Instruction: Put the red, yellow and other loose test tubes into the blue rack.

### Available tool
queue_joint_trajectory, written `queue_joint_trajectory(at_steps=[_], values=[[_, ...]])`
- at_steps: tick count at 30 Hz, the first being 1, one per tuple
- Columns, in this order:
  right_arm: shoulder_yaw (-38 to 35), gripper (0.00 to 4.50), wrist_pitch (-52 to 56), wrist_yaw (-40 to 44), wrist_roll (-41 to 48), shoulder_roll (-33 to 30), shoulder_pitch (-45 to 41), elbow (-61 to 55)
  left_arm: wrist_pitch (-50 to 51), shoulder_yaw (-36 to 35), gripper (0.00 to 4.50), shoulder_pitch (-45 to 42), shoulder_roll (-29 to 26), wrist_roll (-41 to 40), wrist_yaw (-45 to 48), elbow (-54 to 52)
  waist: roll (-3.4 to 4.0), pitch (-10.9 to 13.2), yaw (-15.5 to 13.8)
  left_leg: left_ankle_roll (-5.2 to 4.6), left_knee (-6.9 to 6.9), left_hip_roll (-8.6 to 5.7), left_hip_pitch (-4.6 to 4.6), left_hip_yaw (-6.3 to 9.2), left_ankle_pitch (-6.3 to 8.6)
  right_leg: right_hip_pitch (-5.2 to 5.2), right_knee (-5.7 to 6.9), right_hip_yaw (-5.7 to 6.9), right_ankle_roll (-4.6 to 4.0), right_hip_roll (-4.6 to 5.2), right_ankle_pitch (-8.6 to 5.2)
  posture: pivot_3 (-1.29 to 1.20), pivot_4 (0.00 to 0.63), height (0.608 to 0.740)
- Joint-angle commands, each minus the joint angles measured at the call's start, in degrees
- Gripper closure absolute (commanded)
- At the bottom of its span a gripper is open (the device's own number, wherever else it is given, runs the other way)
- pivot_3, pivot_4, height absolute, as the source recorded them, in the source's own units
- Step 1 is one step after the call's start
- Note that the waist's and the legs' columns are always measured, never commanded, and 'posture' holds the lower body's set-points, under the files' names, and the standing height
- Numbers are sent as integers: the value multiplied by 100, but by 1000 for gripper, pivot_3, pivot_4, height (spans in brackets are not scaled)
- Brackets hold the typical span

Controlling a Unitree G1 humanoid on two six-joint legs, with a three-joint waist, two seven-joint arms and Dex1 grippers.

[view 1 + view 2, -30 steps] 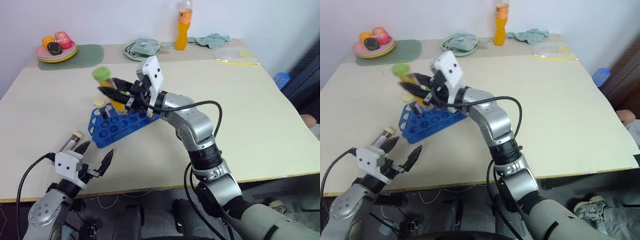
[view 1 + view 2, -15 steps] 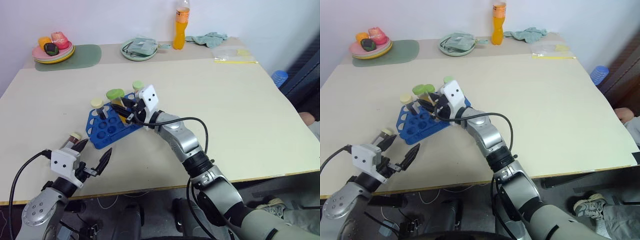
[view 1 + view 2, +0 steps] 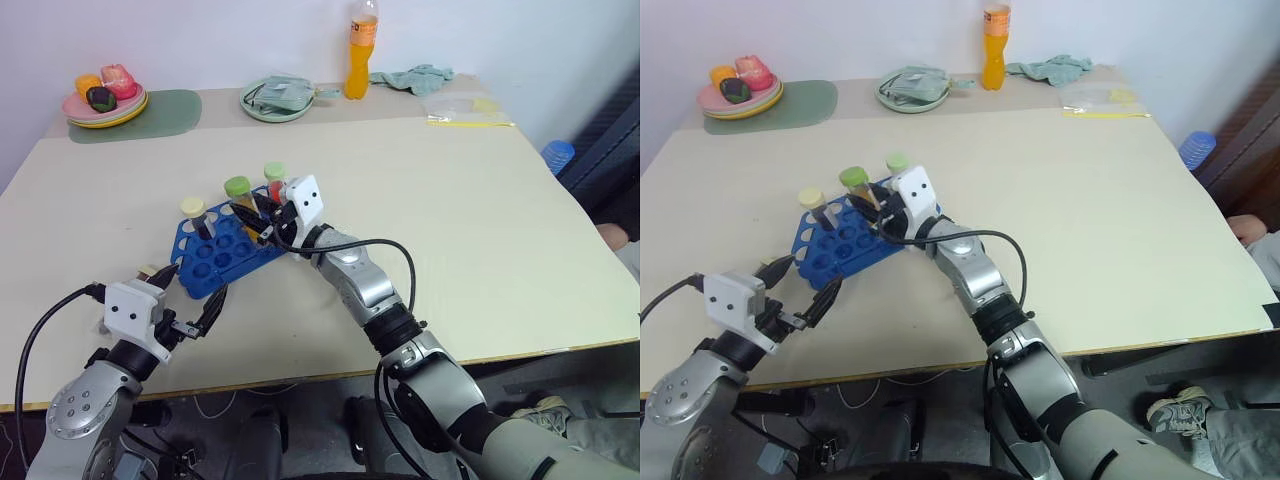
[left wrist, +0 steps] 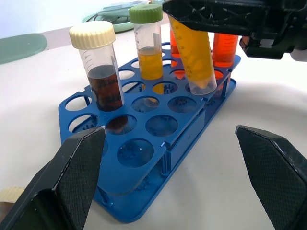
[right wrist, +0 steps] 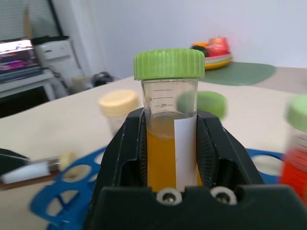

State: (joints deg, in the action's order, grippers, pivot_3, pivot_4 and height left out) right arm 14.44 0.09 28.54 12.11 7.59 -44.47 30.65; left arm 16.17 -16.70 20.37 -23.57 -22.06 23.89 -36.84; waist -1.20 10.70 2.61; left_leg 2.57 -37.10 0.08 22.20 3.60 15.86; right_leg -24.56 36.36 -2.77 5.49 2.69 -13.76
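The right gripper (image 5: 170,143) is clamped on a clear plastic test tube with a green screw cap (image 5: 169,120), part filled with yellow liquid, its rounded tip low over the blue plastic rack (image 4: 144,158). The left wrist view shows that tip above a hole. The left gripper (image 3: 192,293) hangs wide apart beside the rack, holding nothing.

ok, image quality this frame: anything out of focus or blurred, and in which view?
Right wrist view: the held yellow tube is sharp, while the tubes and blue rack behind it are soft. Left wrist view: rack and tubes crisp, the far plate hazy. Eye views: no motion blur, even light, soft shadows.
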Motion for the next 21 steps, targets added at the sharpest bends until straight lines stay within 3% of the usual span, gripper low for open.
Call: queue_joint_trajectory(at_steps=[1, 17, 21], values=[[-63, 3310, -105, -80, -27, 511, -152, 209, -132, -138, 0, 17, -26, -86, 95, -37, 0, -1, -2, 0, 0, 0, 0, 0, 0, 0, 0, 0, 0, 0, 0, 0, 150, 740], [-140, 3310, -1197, -395, -90, 693, -305, 1114, -656, -130, 0, 277, 83, -11, 374, 324, 2, -3, -32, 0, -4, -3, -15, 2, -1, 23, -2, 0, -2, 3, -1, 0, 150, 740], [-57, 3310, -1203, -11, 80, 679, -176, 1000, -682, -133, 0, 282, 77, -9, 377, 368, 2, -3, -30, 1, -5, -3, -17, 3, -2, 26, -2, 0, -2, 3, -1, 0, 150, 740]])
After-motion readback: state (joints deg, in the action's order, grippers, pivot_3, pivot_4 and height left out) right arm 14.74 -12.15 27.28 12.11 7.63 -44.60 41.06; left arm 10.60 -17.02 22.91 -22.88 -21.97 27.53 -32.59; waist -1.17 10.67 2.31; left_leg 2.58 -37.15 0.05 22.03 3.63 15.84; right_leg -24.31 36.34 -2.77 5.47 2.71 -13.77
